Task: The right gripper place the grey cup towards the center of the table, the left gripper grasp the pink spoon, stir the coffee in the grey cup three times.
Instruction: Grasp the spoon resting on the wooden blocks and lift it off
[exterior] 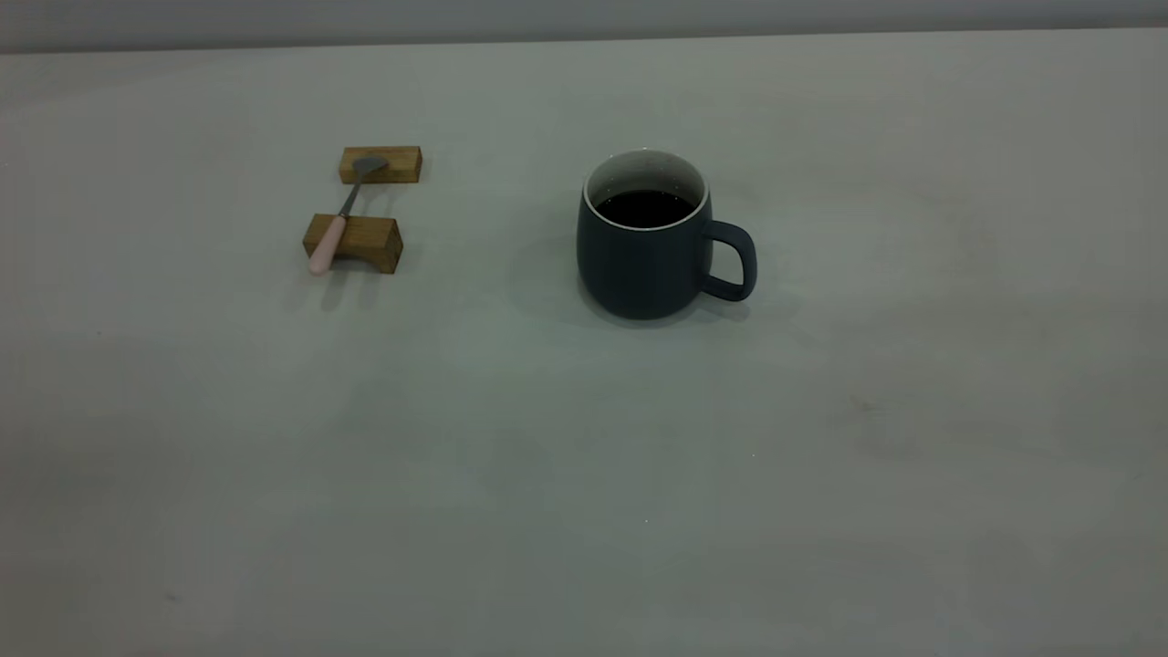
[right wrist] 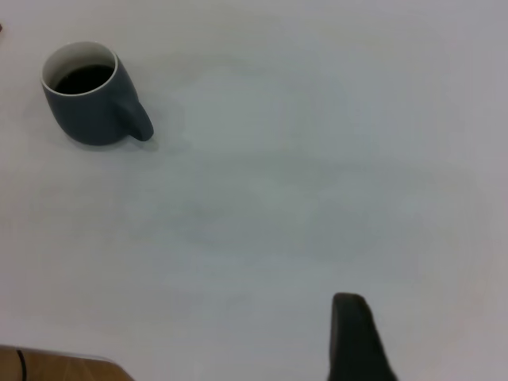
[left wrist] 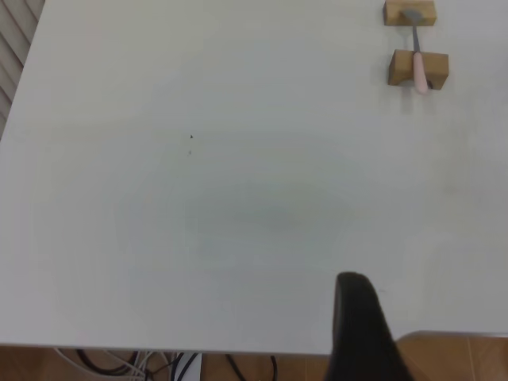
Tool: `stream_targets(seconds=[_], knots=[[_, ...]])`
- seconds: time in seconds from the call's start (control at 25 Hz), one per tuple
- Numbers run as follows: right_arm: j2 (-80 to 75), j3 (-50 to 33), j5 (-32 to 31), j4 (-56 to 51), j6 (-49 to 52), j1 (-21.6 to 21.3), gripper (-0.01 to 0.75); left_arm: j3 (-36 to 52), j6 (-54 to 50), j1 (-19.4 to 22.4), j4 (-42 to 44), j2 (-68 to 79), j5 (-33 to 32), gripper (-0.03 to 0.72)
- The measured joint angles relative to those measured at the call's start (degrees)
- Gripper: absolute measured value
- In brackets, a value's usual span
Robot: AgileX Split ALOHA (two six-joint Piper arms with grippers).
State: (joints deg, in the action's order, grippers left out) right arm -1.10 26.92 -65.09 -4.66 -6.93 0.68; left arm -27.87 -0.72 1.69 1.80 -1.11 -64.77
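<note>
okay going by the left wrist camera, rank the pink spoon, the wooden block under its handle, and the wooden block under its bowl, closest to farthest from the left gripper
1. The block under the handle: nearest to the left gripper, though the spoon's handle tip is too close to call.
2. The pink spoon: bridges both blocks, pink end nearer.
3. The block under the bowl: farthest, at the far end.

Of the left gripper (left wrist: pixel 361 333) we see only one dark finger, cut off by the picture's edge, so we cannot tell how its jaws stand. The right gripper (right wrist: pixel 357 341) shows the same: a single finger, cropped. From outside the rig neither arm appears. The pink spoon (exterior: pixel 339 219) lies across two wooden blocks (exterior: pixel 354 243); its grey bowl rests on the far one.
</note>
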Motion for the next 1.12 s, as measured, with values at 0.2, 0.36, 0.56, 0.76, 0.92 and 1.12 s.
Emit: stream_targets(seconds=[0.2, 0.36, 0.56, 0.76, 0.92, 1.12], knots=[[0.0, 0.0, 0.0, 0.0, 0.1, 0.0, 0.411, 0.0, 0.0, 0.0, 0.0, 0.0, 0.0, 0.513], [0.0, 0.0, 0.0, 0.0, 0.2, 0.0, 0.364, 0.0, 0.0, 0.0, 0.0, 0.0, 0.0, 0.513], [0.0, 0.0, 0.0, 0.0, 0.2, 0.0, 0.316, 0.0, 0.0, 0.0, -0.1, 0.0, 0.0, 0.513], [0.0, 0.0, 0.0, 0.0, 0.2, 0.0, 0.276, -1.8, -1.1, 0.0, -0.1, 5.0, 0.6, 0.552], [0.0, 0.0, 0.0, 0.0, 0.2, 0.0, 0.248, -5.1, -3.1, 0.0, -0.1, 19.2, 5.1, 0.631], [0.0, 0.0, 0.0, 0.0, 0.2, 0.0, 0.241, -7.3, -5.0, 0.0, -1.8, 40.7, 19.7, 0.644]])
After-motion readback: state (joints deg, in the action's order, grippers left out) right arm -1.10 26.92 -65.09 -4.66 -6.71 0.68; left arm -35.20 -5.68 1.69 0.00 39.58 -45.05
